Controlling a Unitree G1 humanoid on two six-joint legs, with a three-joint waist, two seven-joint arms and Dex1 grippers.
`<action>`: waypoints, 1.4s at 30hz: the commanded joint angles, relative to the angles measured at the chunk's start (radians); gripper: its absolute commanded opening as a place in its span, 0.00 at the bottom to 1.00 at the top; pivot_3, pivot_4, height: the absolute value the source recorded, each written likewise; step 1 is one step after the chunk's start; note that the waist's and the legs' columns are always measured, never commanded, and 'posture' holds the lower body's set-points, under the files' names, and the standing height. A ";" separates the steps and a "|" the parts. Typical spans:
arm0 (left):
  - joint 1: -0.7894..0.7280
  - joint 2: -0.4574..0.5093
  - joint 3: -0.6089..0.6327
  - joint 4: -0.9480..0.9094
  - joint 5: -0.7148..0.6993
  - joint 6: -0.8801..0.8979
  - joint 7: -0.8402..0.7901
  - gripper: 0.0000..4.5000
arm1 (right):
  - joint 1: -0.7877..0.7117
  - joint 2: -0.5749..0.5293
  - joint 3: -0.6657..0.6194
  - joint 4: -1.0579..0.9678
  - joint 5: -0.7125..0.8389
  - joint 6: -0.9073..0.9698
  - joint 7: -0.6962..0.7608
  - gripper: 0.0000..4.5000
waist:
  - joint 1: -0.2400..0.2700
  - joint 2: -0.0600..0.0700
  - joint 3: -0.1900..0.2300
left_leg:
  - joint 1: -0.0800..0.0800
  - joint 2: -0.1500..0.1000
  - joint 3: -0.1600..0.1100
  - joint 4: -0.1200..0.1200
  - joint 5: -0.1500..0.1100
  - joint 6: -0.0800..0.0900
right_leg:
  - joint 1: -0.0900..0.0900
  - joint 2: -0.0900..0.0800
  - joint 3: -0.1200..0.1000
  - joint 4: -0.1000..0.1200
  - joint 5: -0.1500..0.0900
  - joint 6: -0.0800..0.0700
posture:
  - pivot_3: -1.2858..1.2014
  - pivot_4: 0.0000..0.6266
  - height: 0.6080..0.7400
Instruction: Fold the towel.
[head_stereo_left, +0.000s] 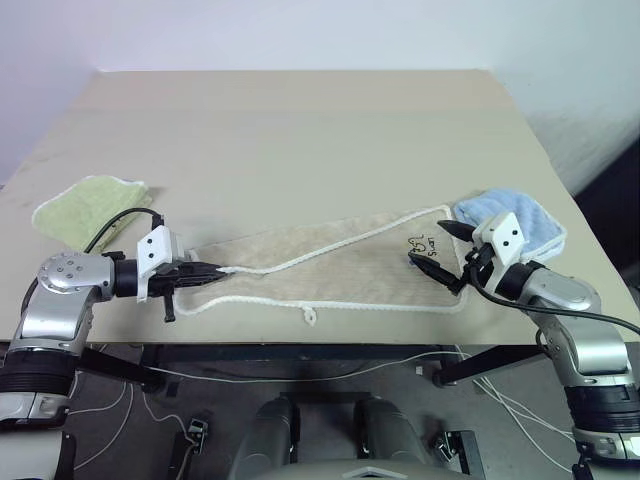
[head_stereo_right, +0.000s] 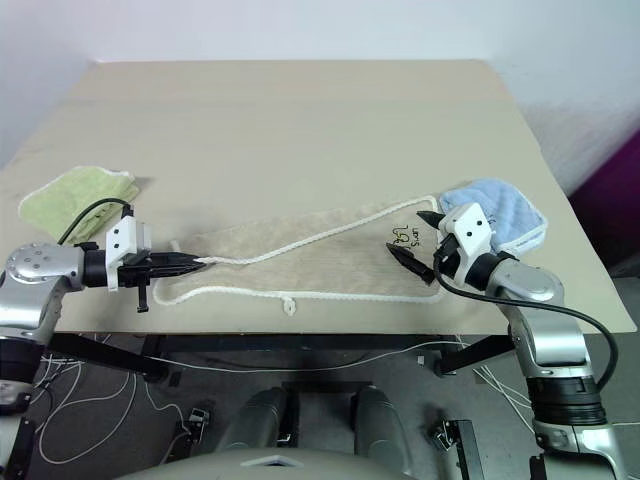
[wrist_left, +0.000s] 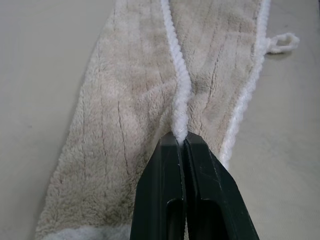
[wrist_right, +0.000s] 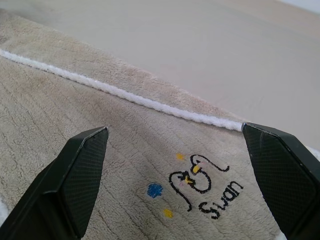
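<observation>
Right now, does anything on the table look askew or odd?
Yes. The towel lies slanted and folded unevenly, its white edge cord running diagonally across it. The left gripper pinches that cord; the right gripper is open over the embroidered corner.

Three cloths lie on one desk (head_stereo_left: 300, 110): one beige towel (head_stereo_left: 340, 265) at centre, one green towel (head_stereo_left: 85, 205) at left, one blue towel (head_stereo_left: 515, 215) at right. Two end effectors: left end effector (head_stereo_left: 215, 271), right end effector (head_stereo_left: 440, 250).

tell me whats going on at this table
A two-armed robot is folding the tan towel lying on the table. Its left pincer is shut on the towel's white corded edge, while the right pincer hovers open over the embroidered end. A green cloth and a blue cloth lie off to either side.
</observation>
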 joint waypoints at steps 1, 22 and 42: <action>-0.004 0.028 0.065 -0.009 -0.009 0.000 0.033 0.01 | -0.060 -0.048 -0.010 -0.049 -0.021 -0.024 0.014 1.00 | 0.000 0.000 0.000 | 0.000 0.000 0.000 0.000 0.000 0.000 | 0.000 0.000 0.000 0.000 0.000 0.000 | 0.52 0.24 1.00; 0.075 0.012 0.121 -0.084 -0.014 0.013 0.134 0.01 | -0.608 -0.145 0.317 0.899 -0.594 -0.661 -0.051 1.00 | -0.006 0.001 0.001 | 0.000 0.000 0.002 -0.001 0.000 0.000 | -0.002 0.000 0.001 0.000 0.000 0.000 | 0.52 0.24 1.00; 0.126 0.015 0.134 -0.120 -0.022 0.022 0.157 0.00 | -0.682 -0.120 0.332 1.073 -0.626 -0.806 -0.083 0.01 | -0.008 0.001 0.001 | 0.000 0.000 0.002 -0.001 0.000 0.000 | -0.002 0.001 0.001 0.000 0.000 0.000 | 0.52 0.24 1.00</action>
